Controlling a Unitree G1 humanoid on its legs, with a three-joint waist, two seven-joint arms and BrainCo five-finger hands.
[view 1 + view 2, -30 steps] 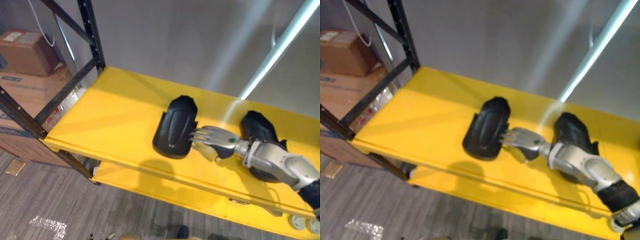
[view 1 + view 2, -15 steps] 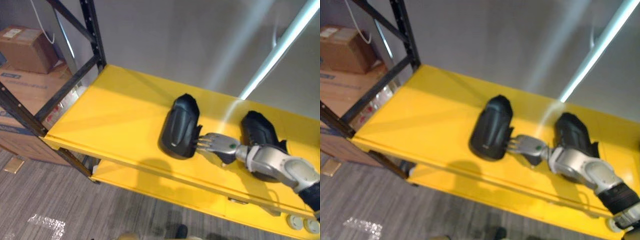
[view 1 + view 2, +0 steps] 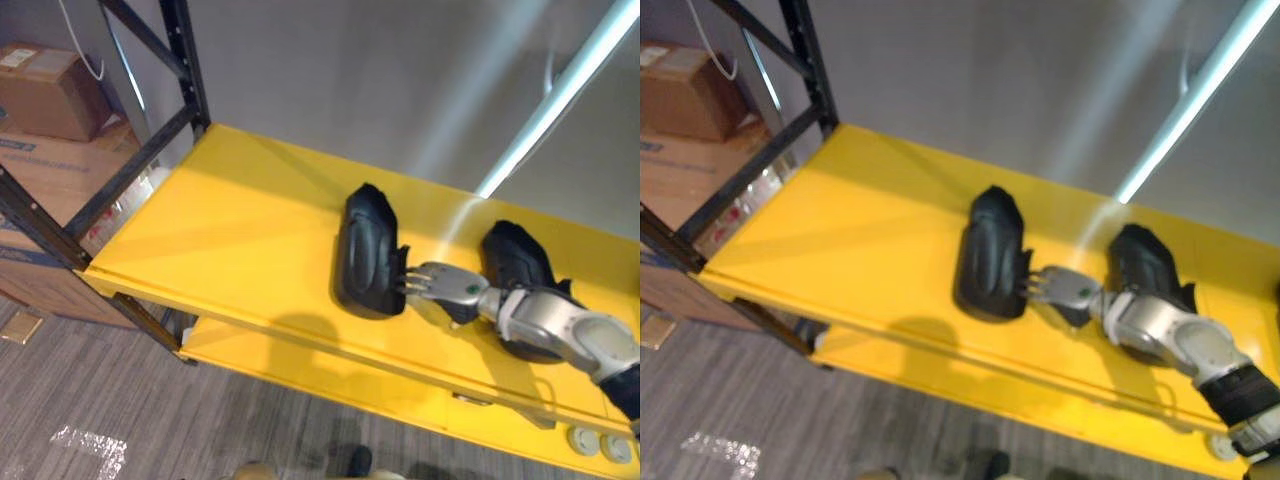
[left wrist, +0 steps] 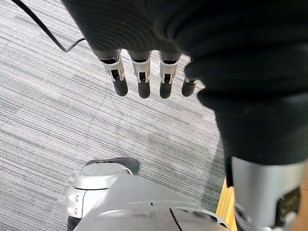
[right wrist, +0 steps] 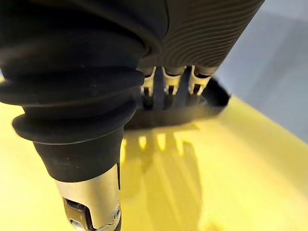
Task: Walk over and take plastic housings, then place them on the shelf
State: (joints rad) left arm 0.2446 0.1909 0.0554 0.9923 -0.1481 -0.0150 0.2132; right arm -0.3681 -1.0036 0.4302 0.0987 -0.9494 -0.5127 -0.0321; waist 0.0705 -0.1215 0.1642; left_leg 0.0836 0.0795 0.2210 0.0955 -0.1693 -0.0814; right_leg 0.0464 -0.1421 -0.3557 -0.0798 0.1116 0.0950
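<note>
Two black plastic housings lie on the yellow shelf (image 3: 230, 230). The nearer-to-centre housing (image 3: 368, 255) lies lengthwise, front to back. My right hand (image 3: 445, 288) reaches in from the right, open, its straight fingertips against that housing's right edge. In the right wrist view those fingers (image 5: 171, 79) meet the housing's dark rim (image 5: 202, 108). The second housing (image 3: 515, 252) lies further right, partly hidden behind my right forearm. My left hand (image 4: 143, 82) hangs over the carpet, fingers straight and holding nothing.
Black steel uprights (image 3: 185, 60) frame the shelf's left end. Cardboard boxes (image 3: 45, 80) are stacked beyond them on the left. A lower yellow shelf level (image 3: 330, 372) sticks out below the front edge. A grey wall backs the shelf.
The centre housing has swung from a slant to lie straighter, front to back, and sits slightly further right. My right hand's fingertips have stayed against its right edge.
</note>
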